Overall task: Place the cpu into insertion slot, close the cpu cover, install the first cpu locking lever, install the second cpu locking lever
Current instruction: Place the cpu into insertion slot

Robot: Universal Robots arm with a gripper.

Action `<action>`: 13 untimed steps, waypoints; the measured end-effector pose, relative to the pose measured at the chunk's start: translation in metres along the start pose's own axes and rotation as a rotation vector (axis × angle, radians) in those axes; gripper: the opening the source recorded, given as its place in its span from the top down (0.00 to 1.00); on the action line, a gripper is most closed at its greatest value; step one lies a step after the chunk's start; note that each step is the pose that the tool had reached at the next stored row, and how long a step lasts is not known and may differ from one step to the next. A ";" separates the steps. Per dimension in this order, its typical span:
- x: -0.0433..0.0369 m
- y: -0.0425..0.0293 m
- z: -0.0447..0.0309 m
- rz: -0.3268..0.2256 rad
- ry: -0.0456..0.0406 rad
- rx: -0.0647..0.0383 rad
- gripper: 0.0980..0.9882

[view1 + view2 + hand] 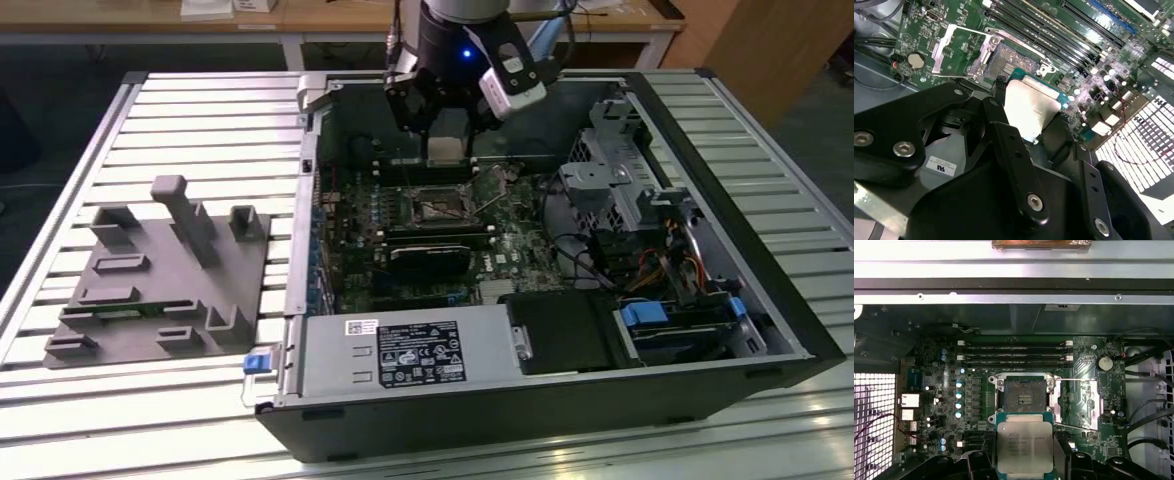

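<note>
My gripper (446,140) hangs inside the open computer case, shut on the cpu (445,151), a flat square chip with a pale silvery face. In both wrist views the cpu (1025,447) (1029,107) sits between black fingers (1004,135) just short of the insertion slot (1025,397) (1014,59) and above the board. The slot (437,208) is bare, with a dark centre and a silvery rim. The cpu cover (1081,397) (949,47) is swung open beside the slot. Two thin wire levers (1074,380) stand released along it.
Long black memory slots (1014,352) run on the socket's far side. A black card lies on the near side, then a power supply (400,352). Cables and a drive cage (627,190) fill the exterior view's right. A grey fixture (160,270) sits on the slatted table.
</note>
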State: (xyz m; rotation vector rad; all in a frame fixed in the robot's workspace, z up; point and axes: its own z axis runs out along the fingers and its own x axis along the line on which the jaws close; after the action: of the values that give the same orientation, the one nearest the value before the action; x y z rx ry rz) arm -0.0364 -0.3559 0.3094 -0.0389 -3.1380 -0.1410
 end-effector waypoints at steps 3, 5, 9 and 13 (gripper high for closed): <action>0.0000 -0.0004 0.0046 0.000 -0.0037 0.000 0.50; 0.0000 -0.0007 0.0080 -0.001 -0.0046 0.000 0.50; -0.0003 -0.0014 0.0153 0.000 -0.0048 0.000 0.50; -0.0006 -0.0018 0.0202 0.000 -0.0047 0.000 0.50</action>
State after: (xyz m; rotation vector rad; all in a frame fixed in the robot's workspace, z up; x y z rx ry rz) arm -0.0358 -0.3559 0.2891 -0.0385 -3.1428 -0.1411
